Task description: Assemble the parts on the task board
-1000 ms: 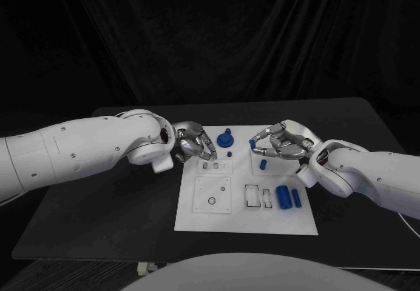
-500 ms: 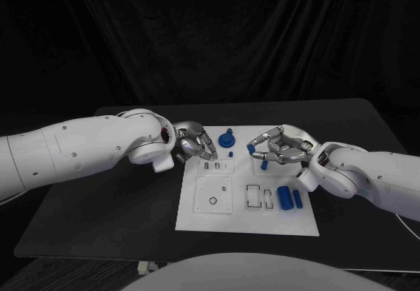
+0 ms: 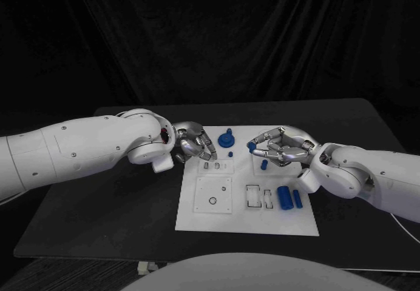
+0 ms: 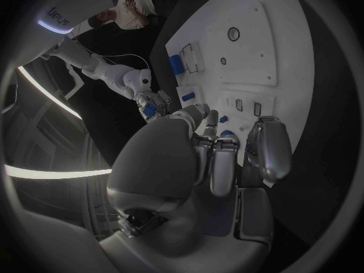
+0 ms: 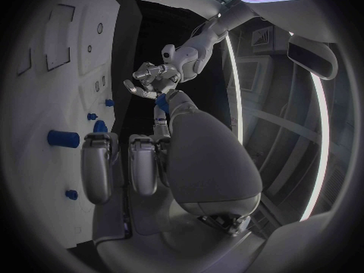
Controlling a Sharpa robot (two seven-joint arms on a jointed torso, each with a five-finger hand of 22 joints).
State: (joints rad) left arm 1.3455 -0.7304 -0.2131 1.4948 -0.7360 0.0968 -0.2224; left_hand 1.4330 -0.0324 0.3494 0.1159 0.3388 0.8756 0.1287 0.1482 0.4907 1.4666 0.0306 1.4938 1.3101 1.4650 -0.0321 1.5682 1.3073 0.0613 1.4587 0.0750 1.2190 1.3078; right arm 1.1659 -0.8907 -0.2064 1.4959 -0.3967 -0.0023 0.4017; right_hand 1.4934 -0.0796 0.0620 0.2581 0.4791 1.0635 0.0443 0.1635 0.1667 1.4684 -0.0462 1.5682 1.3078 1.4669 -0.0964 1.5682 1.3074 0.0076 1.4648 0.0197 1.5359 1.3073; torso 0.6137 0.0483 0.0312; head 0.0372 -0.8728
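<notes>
We find the right hand [image 3: 278, 147] poised over the far right part of the task board [image 3: 245, 221], pinching a small blue part [image 3: 252, 145] at its fingertips. The left hand [image 3: 194, 145] rests at the board's far left edge, fingers curled, holding nothing we can see. The far blue knob [image 3: 227, 140] stands between the hands. Two blue cylinders [image 3: 289, 197] lie nearer the right arm, long axes running near-to-far. We read no board markings.

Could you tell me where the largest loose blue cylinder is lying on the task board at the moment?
In the head view, the large blue cylinder lies on the task board toward its right edge, just left of a slimmer blue part and nearer the robot than the right hand.
</notes>
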